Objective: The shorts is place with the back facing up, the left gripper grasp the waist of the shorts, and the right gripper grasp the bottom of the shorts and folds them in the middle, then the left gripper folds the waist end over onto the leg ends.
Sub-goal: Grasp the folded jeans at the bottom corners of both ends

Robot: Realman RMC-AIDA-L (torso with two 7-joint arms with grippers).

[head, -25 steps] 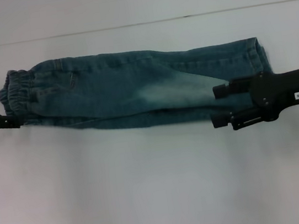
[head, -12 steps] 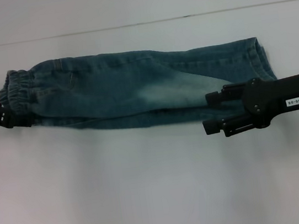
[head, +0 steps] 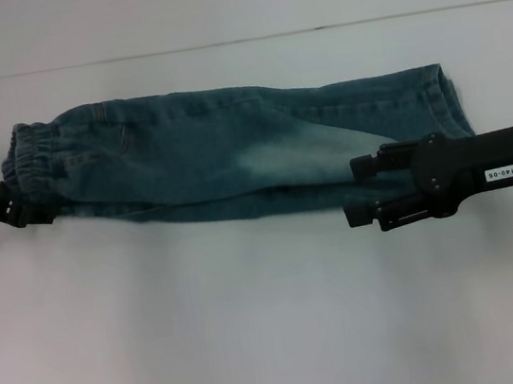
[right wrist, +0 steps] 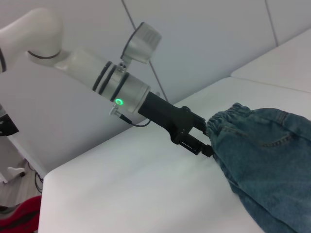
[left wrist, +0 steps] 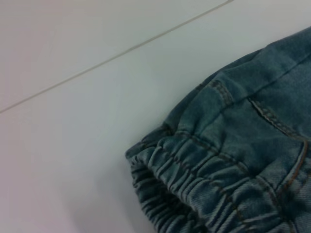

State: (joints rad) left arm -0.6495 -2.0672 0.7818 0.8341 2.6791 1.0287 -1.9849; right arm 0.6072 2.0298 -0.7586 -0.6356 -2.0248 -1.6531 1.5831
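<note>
The blue denim shorts [head: 232,152] lie folded lengthwise on the white table [head: 256,326], elastic waist to the left and leg hems to the right. My left gripper [head: 34,210] sits at the waist's near corner, open, with its fingertips at the edge of the waistband [right wrist: 228,119]. The right wrist view shows the left gripper [right wrist: 206,138] with its jaws spread against the gathered waist. The left wrist view shows the waistband [left wrist: 194,189] at the lower right. My right gripper [head: 353,191] hovers open over the near edge of the leg end, pointing left.
A seam line [head: 217,44] crosses the table behind the shorts. The left arm's white links [right wrist: 87,68] reach in from the table's left side, and the table edge [right wrist: 43,194] drops off beside them.
The right gripper has slid left and slightly nearer along the leg end. The left gripper has drifted a little nearer at the waist. The shorts lie as before.
</note>
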